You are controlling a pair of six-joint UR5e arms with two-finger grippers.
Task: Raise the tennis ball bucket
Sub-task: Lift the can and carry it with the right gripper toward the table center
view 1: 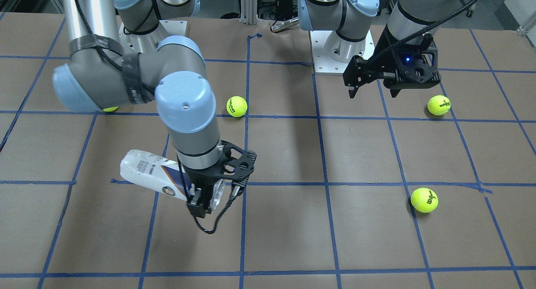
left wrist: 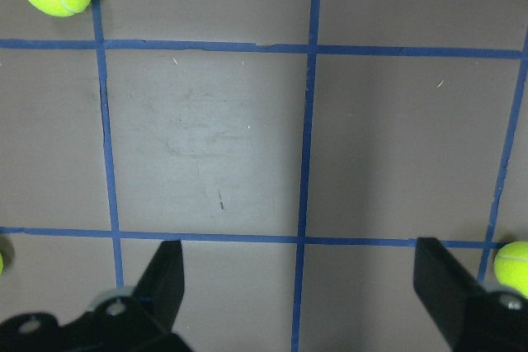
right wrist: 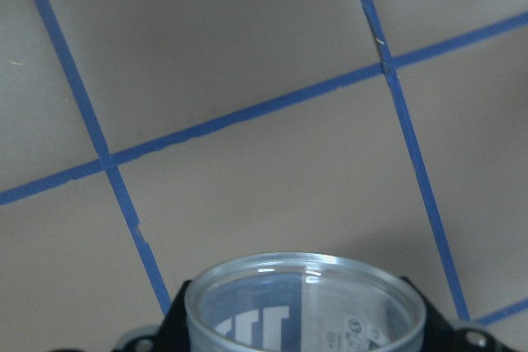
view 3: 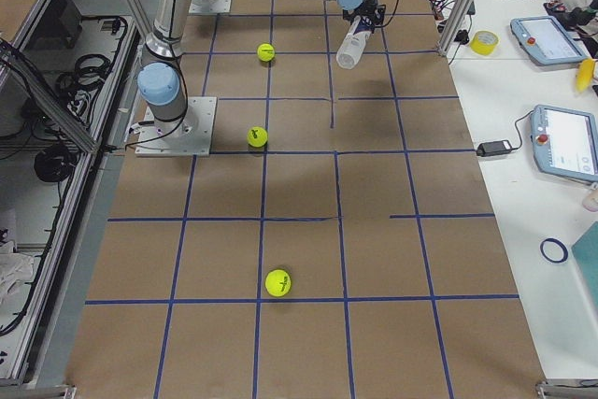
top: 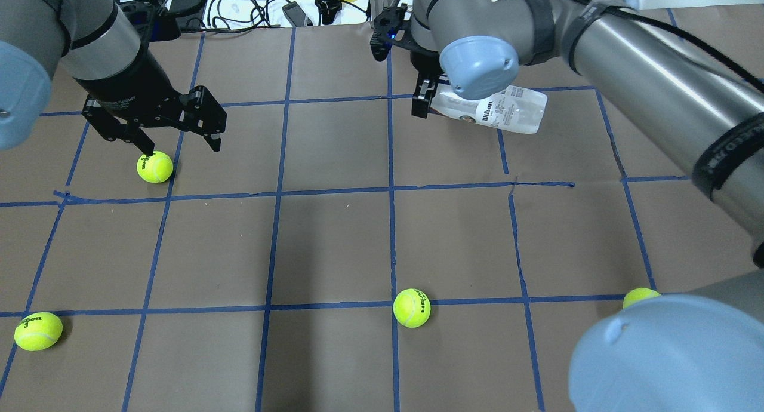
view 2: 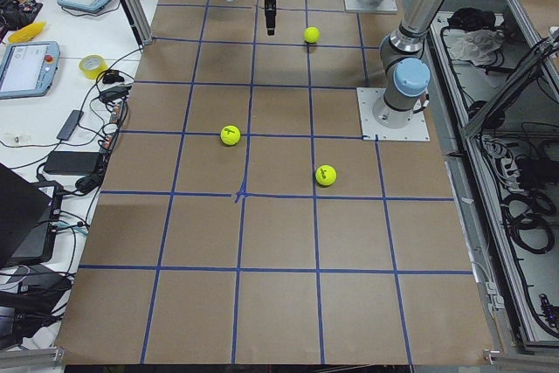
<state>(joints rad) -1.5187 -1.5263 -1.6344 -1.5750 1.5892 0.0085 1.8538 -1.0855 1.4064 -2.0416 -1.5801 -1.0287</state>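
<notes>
The tennis ball bucket (view 1: 144,171) is a clear can with a white and navy label, and it also shows in the overhead view (top: 507,110). My right gripper (view 1: 208,205) is shut on its open end and holds it tilted, the closed end pointing away from the fingers. The can's clear rim (right wrist: 305,298) fills the bottom of the right wrist view, with the table well below it. My left gripper (view 1: 372,92) is open and empty, and hangs above the table apart from the can. It also shows in the overhead view (top: 179,144).
Yellow-green tennis balls lie on the gridded brown table: one in the middle (view 1: 236,106), two on the left arm's side (view 1: 439,105) (view 1: 424,199), one half hidden under the right arm (view 1: 109,109). Cables and devices lie beyond the far edge (top: 239,6).
</notes>
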